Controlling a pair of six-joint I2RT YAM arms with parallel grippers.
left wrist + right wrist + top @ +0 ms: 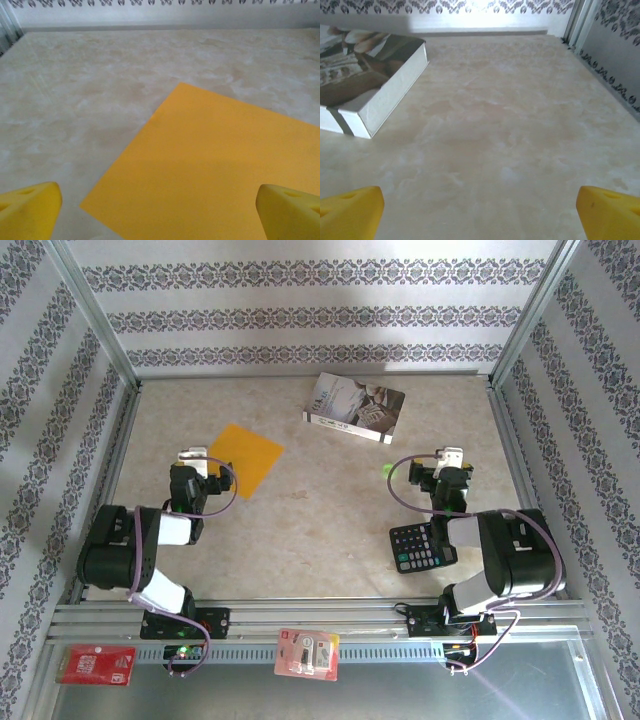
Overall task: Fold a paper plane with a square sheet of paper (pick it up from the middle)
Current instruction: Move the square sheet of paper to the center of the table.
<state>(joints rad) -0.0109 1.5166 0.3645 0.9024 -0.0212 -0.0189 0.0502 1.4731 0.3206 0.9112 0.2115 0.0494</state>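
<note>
Table [330, 530]: one marbled top, everything lying flat on it.
Square sheet of paper [245, 458]: one, orange, unfolded, on the left half, turned like a diamond. With equal sides it has no long axis.
Book [355, 407]: one, towards the far edge, well apart from the sheet.
Calculator [420, 545]: one, black, beside the right arm.
Left gripper [192, 454]: jaws wide, holding nothing. The sheet's near corner lies just beside it, and the sheet's middle is ahead and to its right.
Right gripper [452, 456]: jaws wide, holding nothing, over bare table, well apart from the sheet.
Nearer arm: left, by my judgement.
Count: two grippers, one sheet, no plane yet.
</note>
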